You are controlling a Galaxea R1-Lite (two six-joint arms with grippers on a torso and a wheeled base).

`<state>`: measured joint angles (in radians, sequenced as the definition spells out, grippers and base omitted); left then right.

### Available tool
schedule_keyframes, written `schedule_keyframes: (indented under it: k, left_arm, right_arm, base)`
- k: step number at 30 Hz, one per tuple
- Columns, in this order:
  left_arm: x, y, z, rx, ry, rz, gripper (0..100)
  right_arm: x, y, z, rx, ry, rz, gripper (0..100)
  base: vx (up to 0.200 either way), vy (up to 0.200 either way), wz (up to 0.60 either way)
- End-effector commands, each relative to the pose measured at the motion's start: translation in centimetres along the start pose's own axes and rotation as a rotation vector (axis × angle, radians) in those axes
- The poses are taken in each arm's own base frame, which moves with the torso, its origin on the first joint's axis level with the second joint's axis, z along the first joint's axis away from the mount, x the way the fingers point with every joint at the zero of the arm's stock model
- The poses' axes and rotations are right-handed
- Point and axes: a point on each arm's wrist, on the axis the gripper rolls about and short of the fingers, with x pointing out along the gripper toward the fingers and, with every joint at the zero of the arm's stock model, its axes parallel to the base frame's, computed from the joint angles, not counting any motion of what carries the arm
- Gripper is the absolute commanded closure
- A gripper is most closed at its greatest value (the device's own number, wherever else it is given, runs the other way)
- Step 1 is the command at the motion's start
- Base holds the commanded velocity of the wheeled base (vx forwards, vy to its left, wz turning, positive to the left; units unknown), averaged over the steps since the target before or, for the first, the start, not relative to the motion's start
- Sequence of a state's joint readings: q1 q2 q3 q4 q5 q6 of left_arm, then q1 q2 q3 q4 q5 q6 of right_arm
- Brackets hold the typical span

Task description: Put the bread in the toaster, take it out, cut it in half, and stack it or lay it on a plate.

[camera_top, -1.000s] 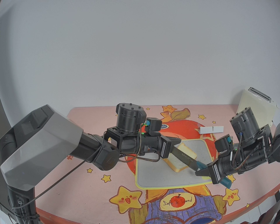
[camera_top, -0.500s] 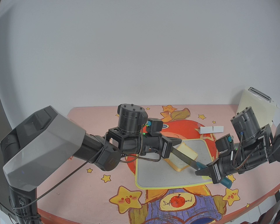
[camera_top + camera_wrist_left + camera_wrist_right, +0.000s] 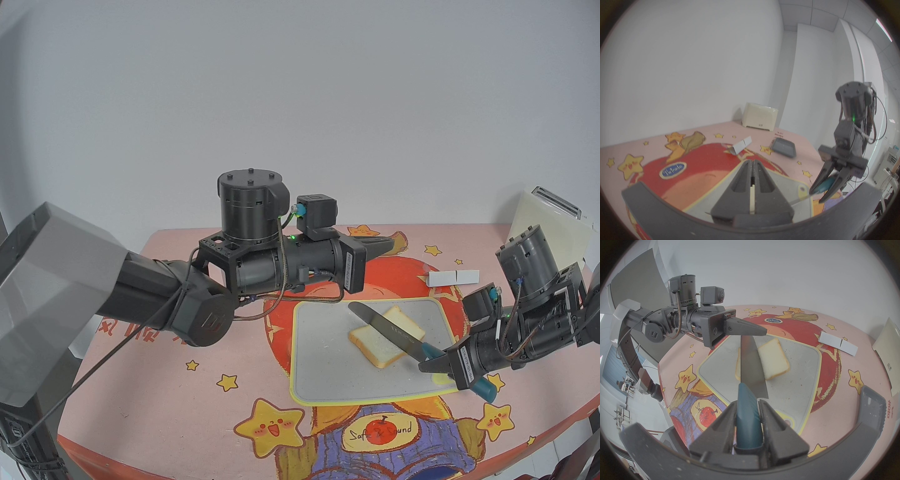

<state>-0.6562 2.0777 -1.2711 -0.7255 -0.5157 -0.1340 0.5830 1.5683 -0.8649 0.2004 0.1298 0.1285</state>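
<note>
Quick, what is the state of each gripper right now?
Left gripper: closed, holding nothing.
Right gripper: closed on the knife handle.

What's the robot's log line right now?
right gripper: holding knife over bread | left gripper: shut, in air | bread: on cutting board

Our left arm stretches out level with its wrist held high. Our left claw (image 3: pixel 390 242) points toward the right arm, its two fingers pressed together. Our right arm is bent low, wrist angled down. Our right claw (image 3: pixel 437 364) is clamped on the knife (image 3: pixel 384 328) handle, below the left claw and well apart from it.
</note>
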Motion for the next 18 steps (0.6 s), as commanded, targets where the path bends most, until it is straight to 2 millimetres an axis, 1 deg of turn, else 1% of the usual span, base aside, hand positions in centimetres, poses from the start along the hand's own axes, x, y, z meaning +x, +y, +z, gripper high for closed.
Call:
schedule_keyframes:
  k: [1,5,9,13,18]
  left_arm:
    - [-0.7,-0.4,0.6,0.006,-0.009,-0.001,100]
    - [-0.5,-0.3,0.1,-0.003,0.007,-0.001,100]
    - [0.3,0.2,-1.3,-0.014,0.035,0.000,100]
    - [0.5,0.3,-1.8,-0.019,0.048,0.000,100]
    - [1.1,0.8,-3.4,-0.034,0.081,0.003,100]
  right_arm:
    - [-0.1,0.0,0.1,0.010,-0.008,0.002,100]
    - [0.0,0.0,0.3,0.036,-0.008,0.002,100]
    - [-0.1,0.0,0.4,0.046,-0.012,0.005,100]
    - [-0.1,0.1,0.5,0.075,-0.013,0.017,100]
    - [0.3,0.1,0.5,0.086,0.004,0.033,100]
  base:
    - [0.000,0.000,0.00]
    - [0.000,0.000,0.00]
    - [0.000,0.000,0.00]
    - [0.000,0.000,0.00]
    - [0.000,0.000,0.00]
